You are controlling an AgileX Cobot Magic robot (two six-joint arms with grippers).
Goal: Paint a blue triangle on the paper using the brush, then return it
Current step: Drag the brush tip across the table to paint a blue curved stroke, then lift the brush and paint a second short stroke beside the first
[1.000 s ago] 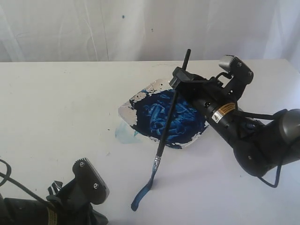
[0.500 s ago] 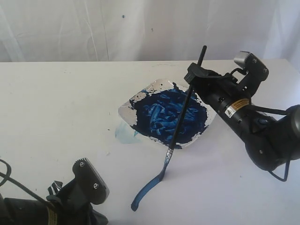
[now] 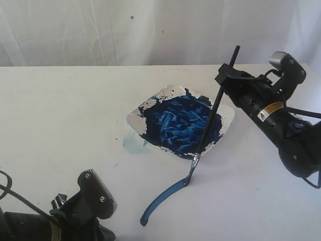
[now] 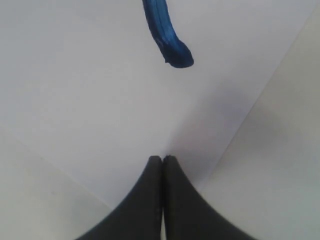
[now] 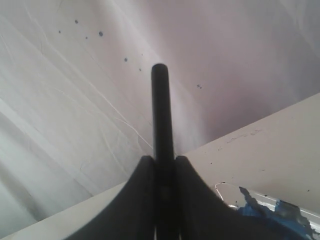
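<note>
Right end effector [image 3: 225, 76] is clenched on the brush [image 3: 212, 114], gripping the black handle near its top end. The brush leans over the near edge of the paint dish [image 3: 133, 118], and its tip touches the paper [image 4: 75, 100] right at the upper end of a curved blue stroke [image 3: 163, 199], just in front of the dish. So far it's only that one line, no closed triangle. Left end effector [image 4: 162, 160] has its fingers pressed together with nothing between them, sitting low over the counter [image 3: 60, 115] by the paper's corner, near the stroke's other end.
</note>
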